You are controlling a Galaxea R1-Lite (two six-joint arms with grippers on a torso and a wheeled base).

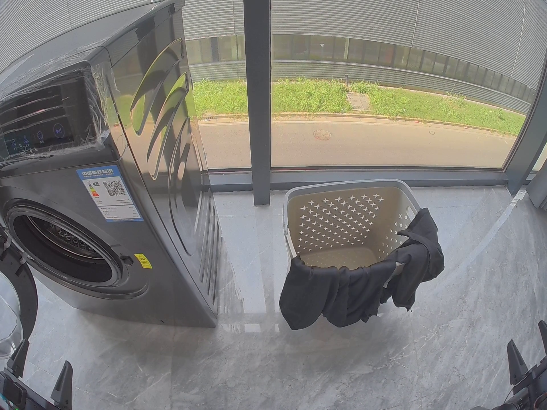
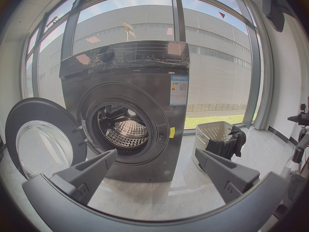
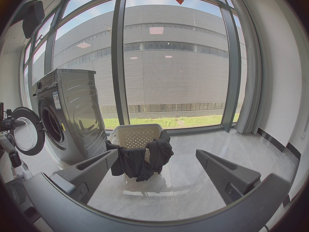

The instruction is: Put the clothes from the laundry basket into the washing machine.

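Note:
A cream laundry basket stands on the floor by the window, with black clothes draped over its front and right rim. The grey washing machine stands to its left, its round door swung open and its drum bare. My left gripper is open, low in front of the machine. My right gripper is open too, low and well back from the basket and the black clothes.
Pale marble floor spreads between the machine and the basket. A tall window with a dark post runs behind both. A curtain and a white wall stand off to the right.

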